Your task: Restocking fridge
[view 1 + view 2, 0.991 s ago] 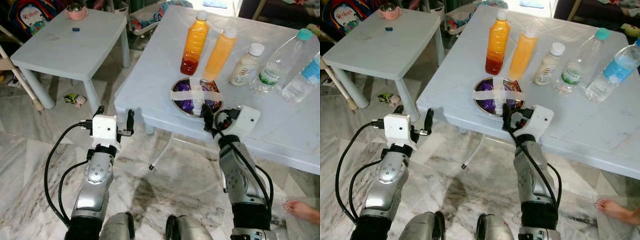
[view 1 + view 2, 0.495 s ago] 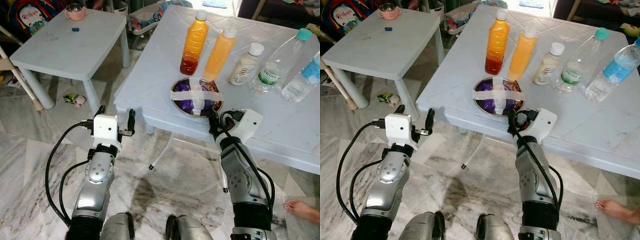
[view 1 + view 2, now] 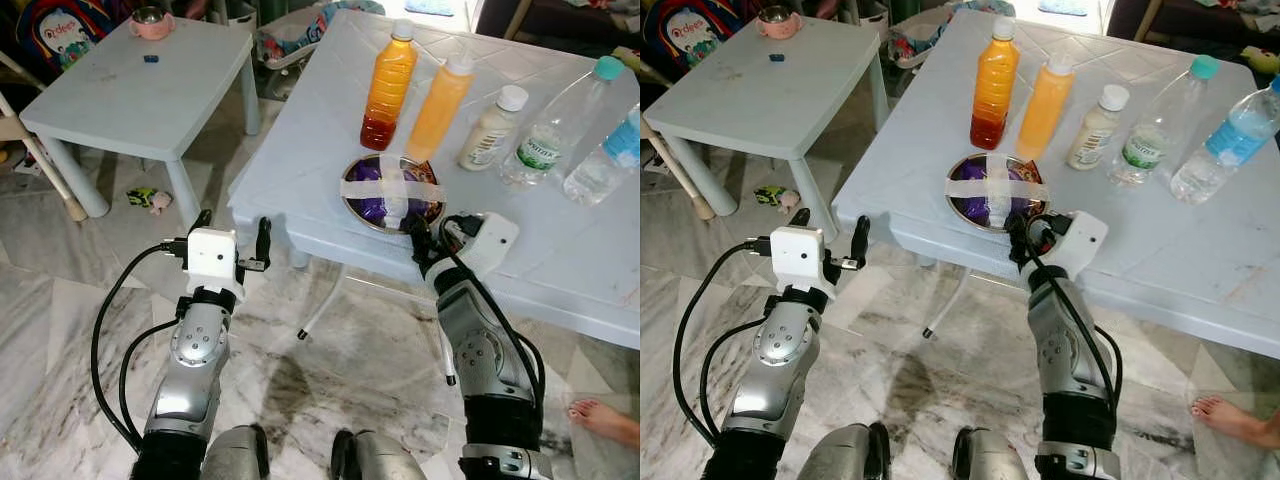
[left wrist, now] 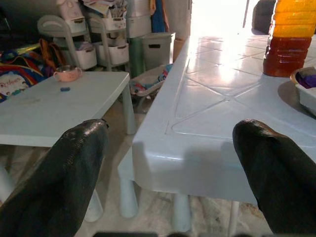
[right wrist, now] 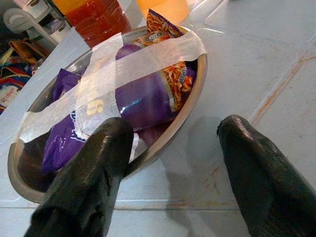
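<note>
Right gripper (image 5: 173, 163) sits at the taped steel bowl (image 3: 392, 192) on the worktop (image 3: 560, 250), jaws apart, one finger touching its rim. Left gripper (image 3: 232, 232) hovers off the worktop edge, jaws apart too.

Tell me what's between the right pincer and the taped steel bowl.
Nothing: in the right wrist view the right pincer is at the steel bowl, one finger at its rim.

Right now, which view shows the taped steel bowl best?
The right wrist view: the bowl is close up, tape and purple snack packets plain. Both eye views show it whole but small on the table; the left wrist view catches its edge.
</note>
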Motion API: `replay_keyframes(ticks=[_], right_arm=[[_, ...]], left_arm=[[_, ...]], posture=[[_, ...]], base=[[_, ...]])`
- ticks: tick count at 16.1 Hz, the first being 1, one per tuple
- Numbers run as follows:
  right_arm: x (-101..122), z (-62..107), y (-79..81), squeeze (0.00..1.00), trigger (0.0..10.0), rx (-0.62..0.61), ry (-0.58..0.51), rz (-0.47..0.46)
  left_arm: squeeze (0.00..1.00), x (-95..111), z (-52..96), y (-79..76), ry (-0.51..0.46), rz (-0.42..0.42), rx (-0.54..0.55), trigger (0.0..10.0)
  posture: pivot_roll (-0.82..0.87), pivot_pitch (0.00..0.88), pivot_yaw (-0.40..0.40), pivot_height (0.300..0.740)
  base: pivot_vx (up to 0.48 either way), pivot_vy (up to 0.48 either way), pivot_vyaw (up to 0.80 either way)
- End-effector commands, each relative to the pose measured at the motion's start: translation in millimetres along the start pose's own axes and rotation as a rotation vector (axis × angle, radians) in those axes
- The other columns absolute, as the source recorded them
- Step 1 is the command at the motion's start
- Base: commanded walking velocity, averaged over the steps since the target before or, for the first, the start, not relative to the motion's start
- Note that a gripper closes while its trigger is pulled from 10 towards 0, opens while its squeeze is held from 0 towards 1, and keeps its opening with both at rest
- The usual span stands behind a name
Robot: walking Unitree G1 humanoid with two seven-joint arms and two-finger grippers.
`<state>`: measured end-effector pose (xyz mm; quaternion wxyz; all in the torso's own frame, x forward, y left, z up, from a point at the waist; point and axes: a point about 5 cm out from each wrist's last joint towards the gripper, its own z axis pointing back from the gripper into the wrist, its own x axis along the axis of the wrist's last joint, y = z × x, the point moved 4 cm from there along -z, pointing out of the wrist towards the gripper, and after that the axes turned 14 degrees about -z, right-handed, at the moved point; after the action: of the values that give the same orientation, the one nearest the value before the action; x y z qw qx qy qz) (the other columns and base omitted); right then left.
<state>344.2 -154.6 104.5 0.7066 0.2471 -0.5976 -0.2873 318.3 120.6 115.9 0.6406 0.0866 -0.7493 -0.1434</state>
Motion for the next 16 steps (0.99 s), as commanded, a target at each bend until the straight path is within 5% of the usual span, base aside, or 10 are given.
replay_keyframes(ticks=[1, 3, 4, 16], right_arm=[[-5, 3.2, -1.7, 0.00, 3.3, -0.009, 0.016, -0.005], [-4, 4.3, -8.3, 0.00, 0.5, -0.047, 0.005, 0.001], [-2, 4.3, -11.5, 0.00, 0.0, -0.060, -0.002, -0.004], [34, 1.0, -20.5, 0.00, 0.0, -0.127, -0.146, 0.024]], left_arm=[[0.00, 0, 0.7, -1.3, 0.003, -0.008, -0.006, 10.0], [0.00, 0, 0.4, -1.8, 0.003, -0.008, -0.007, 10.0], [0.00, 1, 0.1, -2.2, 0.002, -0.008, -0.008, 10.0], [0.00, 0, 1.2, -1.3, 0.004, -0.008, -0.002, 10.0]], posture=[[0.04, 0.121, -0.049, 0.740], [0.04, 0.122, -0.048, 0.740], [0.04, 0.122, -0.047, 0.740], [0.04, 0.129, -0.048, 0.740]], base=[[0.000, 0.000, 0.00], [0.000, 0.000, 0.00], [0.000, 0.000, 0.00], [0.000, 0.000, 0.00]])
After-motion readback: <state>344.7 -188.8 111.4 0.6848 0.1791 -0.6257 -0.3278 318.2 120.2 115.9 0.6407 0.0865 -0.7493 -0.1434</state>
